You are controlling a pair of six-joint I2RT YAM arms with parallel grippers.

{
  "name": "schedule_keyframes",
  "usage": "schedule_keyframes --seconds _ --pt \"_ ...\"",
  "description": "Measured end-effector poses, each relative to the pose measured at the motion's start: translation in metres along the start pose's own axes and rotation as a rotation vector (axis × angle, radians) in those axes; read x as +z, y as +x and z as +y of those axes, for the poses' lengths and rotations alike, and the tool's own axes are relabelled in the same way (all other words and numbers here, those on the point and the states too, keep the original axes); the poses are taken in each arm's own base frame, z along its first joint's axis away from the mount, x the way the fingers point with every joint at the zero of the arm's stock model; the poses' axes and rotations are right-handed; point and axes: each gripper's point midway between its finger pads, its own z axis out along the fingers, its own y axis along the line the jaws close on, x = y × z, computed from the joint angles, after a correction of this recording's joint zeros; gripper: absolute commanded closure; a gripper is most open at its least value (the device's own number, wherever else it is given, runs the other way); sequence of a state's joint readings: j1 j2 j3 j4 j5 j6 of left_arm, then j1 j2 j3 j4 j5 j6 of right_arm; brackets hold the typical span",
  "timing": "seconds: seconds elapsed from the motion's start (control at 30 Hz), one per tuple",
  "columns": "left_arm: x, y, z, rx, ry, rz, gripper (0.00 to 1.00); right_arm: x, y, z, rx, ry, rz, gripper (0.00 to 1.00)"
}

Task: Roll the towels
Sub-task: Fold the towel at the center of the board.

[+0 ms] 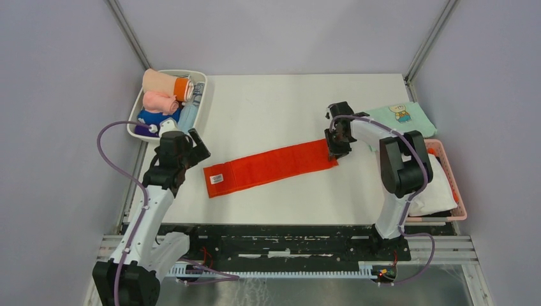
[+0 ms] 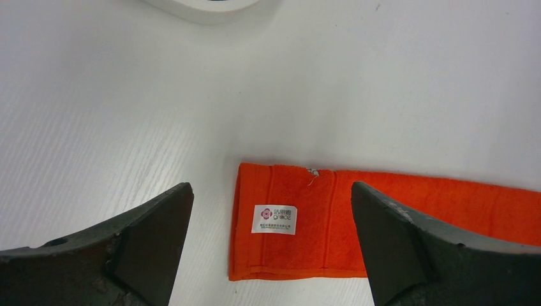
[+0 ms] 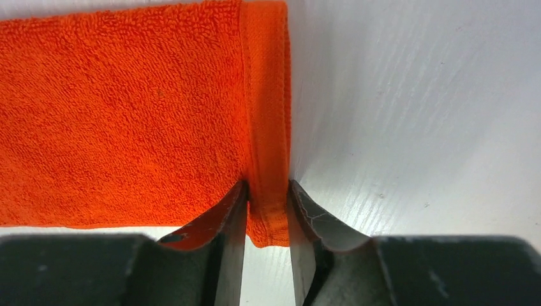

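Note:
A red-orange towel [image 1: 271, 167] lies folded into a long strip across the middle of the table, with a white label near its left end [image 2: 274, 218]. My right gripper [image 1: 334, 146] is closing on the hem at the strip's right end [image 3: 268, 191]; the corner of the towel is between the two fingers. My left gripper [image 1: 191, 145] is open and empty, hovering just left of the strip's left end [image 2: 271, 191]. A rolled pale pink towel [image 1: 159, 102] and a rolled peach and orange one [image 1: 167, 83] lie in the white bin.
The white bin [image 1: 199, 102] at the back left also holds blue and purple rolled cloths. A mint-green cloth with a cartoon bear [image 1: 402, 115] lies at the back right. A pink basket [image 1: 452, 185] with white cloth stands at the right edge.

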State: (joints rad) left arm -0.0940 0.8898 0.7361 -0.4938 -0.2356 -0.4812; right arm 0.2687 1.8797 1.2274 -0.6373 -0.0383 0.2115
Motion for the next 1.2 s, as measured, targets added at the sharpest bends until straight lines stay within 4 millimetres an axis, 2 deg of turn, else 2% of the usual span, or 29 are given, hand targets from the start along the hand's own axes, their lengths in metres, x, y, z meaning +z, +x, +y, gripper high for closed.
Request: schedule_keyframes --seconds 0.13,0.2,0.33,0.43,0.63,0.7,0.77,0.87,0.93,1.07,1.13,1.17,1.2 --pt "0.001 0.003 0.001 0.0 0.0 0.002 0.01 0.001 0.0 0.002 0.009 0.001 0.01 0.79" --pt "0.001 0.004 0.001 0.0 0.002 -0.001 0.01 0.001 0.0 0.003 0.016 0.002 0.013 0.97" --pt "0.003 0.006 -0.001 -0.001 0.018 0.001 0.01 -0.002 0.0 -0.006 0.029 0.059 0.033 1.0" --pt "0.004 0.012 -0.007 0.004 0.048 0.021 0.0 -0.005 0.0 -0.026 0.053 0.141 0.041 1.0" --pt "0.012 0.028 -0.026 -0.004 0.141 0.095 0.0 -0.026 -0.004 -0.095 0.164 0.347 0.047 1.0" --pt "0.017 0.04 -0.035 -0.028 0.181 0.137 0.0 -0.039 -0.013 -0.11 0.185 0.401 0.02 1.0" --pt "0.023 0.055 -0.043 -0.055 0.214 0.188 0.0 -0.052 -0.022 -0.113 0.189 0.411 -0.022 1.0" --pt "0.032 0.081 -0.055 -0.095 0.252 0.271 0.01 -0.069 -0.032 -0.102 0.169 0.379 -0.081 1.0" --pt "0.037 0.097 -0.065 -0.113 0.275 0.325 0.04 -0.077 -0.036 -0.085 0.134 0.336 -0.108 1.0" --pt "0.048 0.12 -0.085 -0.148 0.307 0.404 0.12 -0.079 -0.037 -0.035 0.049 0.188 -0.12 1.0" --pt "0.055 0.135 -0.091 -0.174 0.307 0.447 0.17 -0.076 -0.033 -0.001 -0.008 0.092 -0.109 1.0" --pt "0.056 0.136 -0.091 -0.176 0.306 0.449 0.19 -0.076 -0.033 0.003 -0.015 0.083 -0.107 1.0" --pt "0.058 0.142 -0.092 -0.186 0.3 0.463 0.22 -0.077 -0.03 0.015 -0.038 0.052 -0.1 1.0"
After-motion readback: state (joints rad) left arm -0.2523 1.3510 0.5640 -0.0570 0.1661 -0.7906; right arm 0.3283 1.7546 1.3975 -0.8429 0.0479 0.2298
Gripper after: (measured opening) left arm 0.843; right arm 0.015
